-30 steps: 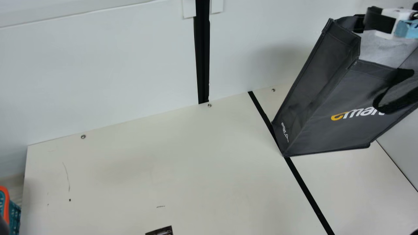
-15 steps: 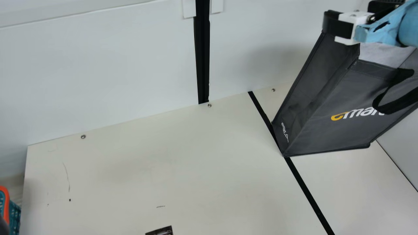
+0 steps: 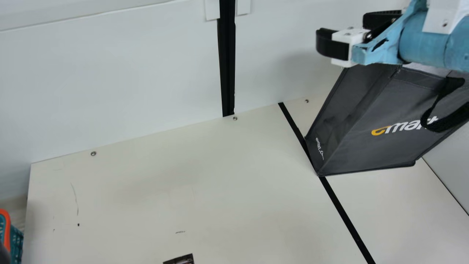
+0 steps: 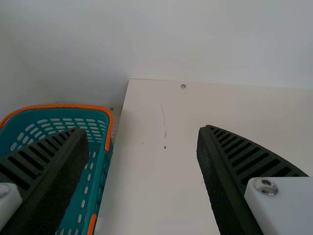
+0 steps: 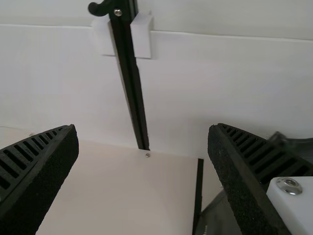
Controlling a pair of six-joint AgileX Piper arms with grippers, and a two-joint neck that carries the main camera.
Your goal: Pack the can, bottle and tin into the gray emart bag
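The gray emart bag (image 3: 370, 135) stands at three o'clock in the main view, its mouth toward one o'clock, its walls upright and spread, orange-and-white lettering across the front, a black strap (image 3: 450, 120) looping over it.

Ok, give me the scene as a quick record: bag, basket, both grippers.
bag: standing on table, right side, one lower edge along black strip
bag handle: hanging over logo side
basket: teal, orange rim, past table's left edge
left gripper: open, nothing held
right gripper: open, nothing held, at bag's top in main view; contact unclear
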